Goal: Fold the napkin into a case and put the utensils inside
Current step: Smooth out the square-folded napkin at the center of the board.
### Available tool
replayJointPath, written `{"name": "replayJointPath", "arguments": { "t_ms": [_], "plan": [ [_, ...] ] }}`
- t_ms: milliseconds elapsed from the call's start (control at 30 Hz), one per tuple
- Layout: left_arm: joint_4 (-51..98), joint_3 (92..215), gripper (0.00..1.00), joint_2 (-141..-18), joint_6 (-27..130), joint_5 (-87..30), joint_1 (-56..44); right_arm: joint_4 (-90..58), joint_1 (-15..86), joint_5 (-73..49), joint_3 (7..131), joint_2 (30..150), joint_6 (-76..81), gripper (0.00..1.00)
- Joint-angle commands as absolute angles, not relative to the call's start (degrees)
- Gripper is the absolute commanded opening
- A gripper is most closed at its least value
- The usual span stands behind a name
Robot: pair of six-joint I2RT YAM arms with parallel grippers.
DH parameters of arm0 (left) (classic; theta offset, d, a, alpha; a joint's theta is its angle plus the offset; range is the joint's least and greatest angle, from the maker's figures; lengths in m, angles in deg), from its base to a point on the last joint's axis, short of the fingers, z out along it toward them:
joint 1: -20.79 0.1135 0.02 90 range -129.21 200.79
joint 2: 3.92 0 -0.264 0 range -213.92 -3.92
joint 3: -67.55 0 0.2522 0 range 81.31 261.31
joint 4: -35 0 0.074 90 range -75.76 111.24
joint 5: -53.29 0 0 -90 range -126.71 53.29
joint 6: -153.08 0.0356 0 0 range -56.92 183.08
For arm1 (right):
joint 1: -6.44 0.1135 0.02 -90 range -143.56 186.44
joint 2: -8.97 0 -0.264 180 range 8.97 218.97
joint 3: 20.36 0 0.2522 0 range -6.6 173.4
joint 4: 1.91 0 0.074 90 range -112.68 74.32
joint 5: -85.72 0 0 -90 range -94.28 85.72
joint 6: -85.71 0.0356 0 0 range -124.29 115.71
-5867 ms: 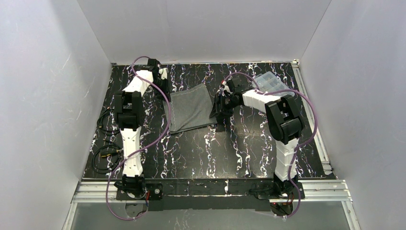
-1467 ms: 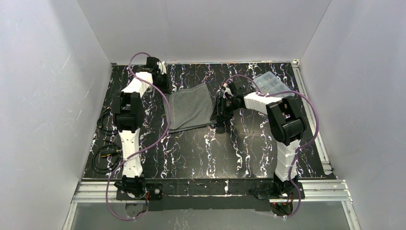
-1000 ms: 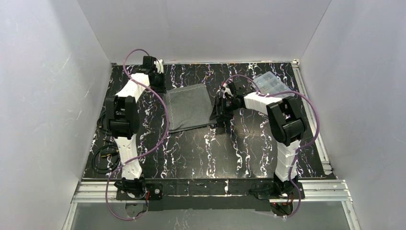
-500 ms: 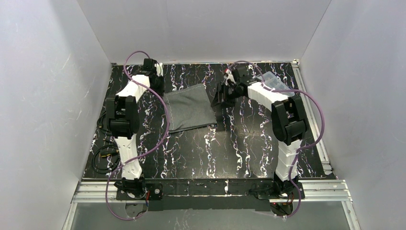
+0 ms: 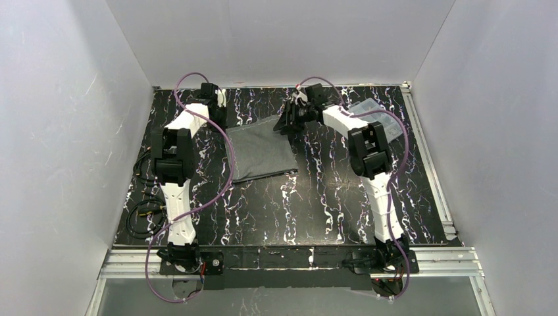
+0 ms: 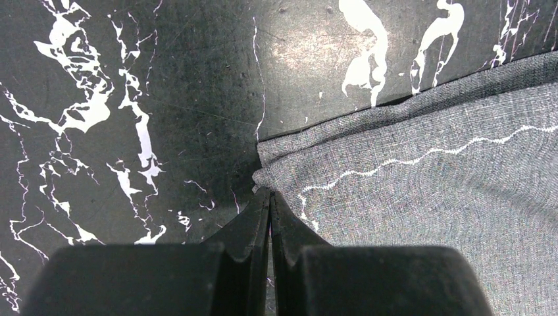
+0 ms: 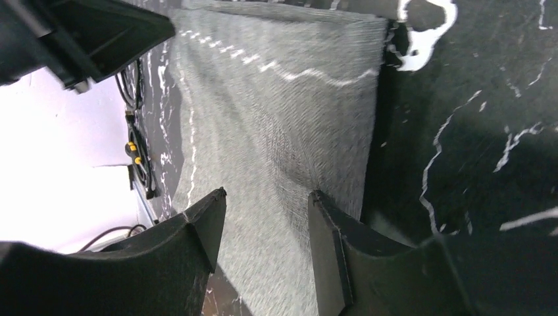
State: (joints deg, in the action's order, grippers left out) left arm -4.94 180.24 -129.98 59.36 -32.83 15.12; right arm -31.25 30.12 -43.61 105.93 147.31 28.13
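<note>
Wrist view alone shows left hand pinching napkin corner.

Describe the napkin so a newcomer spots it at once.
Start at the black marbled table, far half, just left of centre. The napkin lies there: a dark grey cloth with a pale stitched edge line, the only fabric on the table.

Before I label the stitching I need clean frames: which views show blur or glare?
Left wrist: sharp, the napkin stitching crisp, one glare patch on the table. Right wrist: the weave is smeared by blur, and the wall at left is blown out white. Top external: evenly lit, sharp.
</note>
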Motion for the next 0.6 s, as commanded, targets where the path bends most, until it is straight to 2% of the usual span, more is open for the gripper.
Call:
{"name": "replayJointPath", "arguments": {
  "t_ms": [0,300,400,467,500,567],
  "plan": [
    [-5.3,180.4,0.00,-129.1,60.8,-33.7,15.0,-26.6,29.8,-47.6,110.4,151.8,32.9,0.57],
    [-5.5,180.1,0.00,-128.1,62.5,-34.4,15.0,-21.6,29.8,-46.4,105.4,154.4,36.3,0.54],
    [-8.5,181.8,0.21,-126.4,62.8,-33.6,15.0,-19.0,29.9,-46.2,101.3,152.8,37.0,0.54],
    [-11.6,184.0,0.40,-124.8,64.1,-32.5,15.0,-17.8,29.8,-46.1,99.3,151.9,37.3,0.54],
    [-13.3,185.0,0.55,-123.8,64.7,-31.3,15.0,-17.3,29.9,-46.0,98.4,151.3,37.4,0.54],
    [-15.5,185.7,0.64,-120.8,65.2,-27.7,14.9,-16.2,29.8,-45.6,96.7,150.1,37.7,0.54]
  ]
}}
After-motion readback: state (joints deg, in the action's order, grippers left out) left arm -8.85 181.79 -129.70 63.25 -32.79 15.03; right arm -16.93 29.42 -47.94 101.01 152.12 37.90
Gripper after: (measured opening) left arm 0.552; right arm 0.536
